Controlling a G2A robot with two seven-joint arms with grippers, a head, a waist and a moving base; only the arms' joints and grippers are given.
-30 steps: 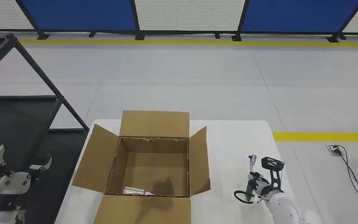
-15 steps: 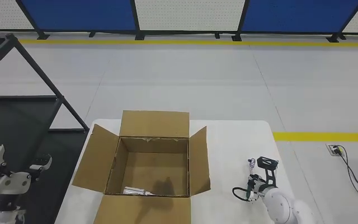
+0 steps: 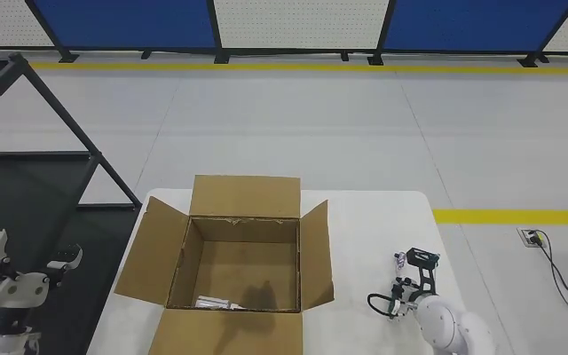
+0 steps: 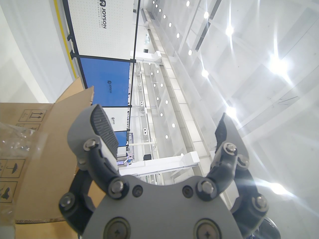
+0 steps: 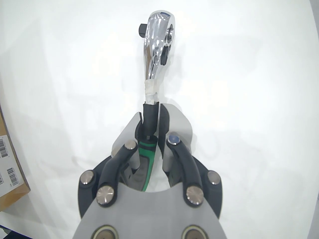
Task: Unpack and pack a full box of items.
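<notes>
An open cardboard box [image 3: 244, 195] stands on the white table [image 3: 377, 222], all flaps folded out. A clear plastic bag [image 3: 217, 303] lies on its floor by the near wall. My right gripper [image 5: 151, 123] is opening around the black and green handle of a ratchet wrench [image 5: 158, 48], low over the table to the right of the box [image 5: 11, 160]. From above, the wrench's chrome head [image 3: 401, 258] points away from me. My left gripper [image 4: 162, 130] is open and holds nothing, tilted upward beside the box's outer wall [image 4: 44, 130], off the table's left edge.
Bare table surface lies around the wrench and between it and the box's right flap [image 3: 317, 253]. A dark metal frame [image 3: 80, 169] stands left of the table. A clear bag [image 4: 17, 135] shows at the box wall in the left wrist view.
My right gripper has shifted slightly left, toward the box, now releasing the ratchet wrench on the table. The left arm and the box have not moved.
</notes>
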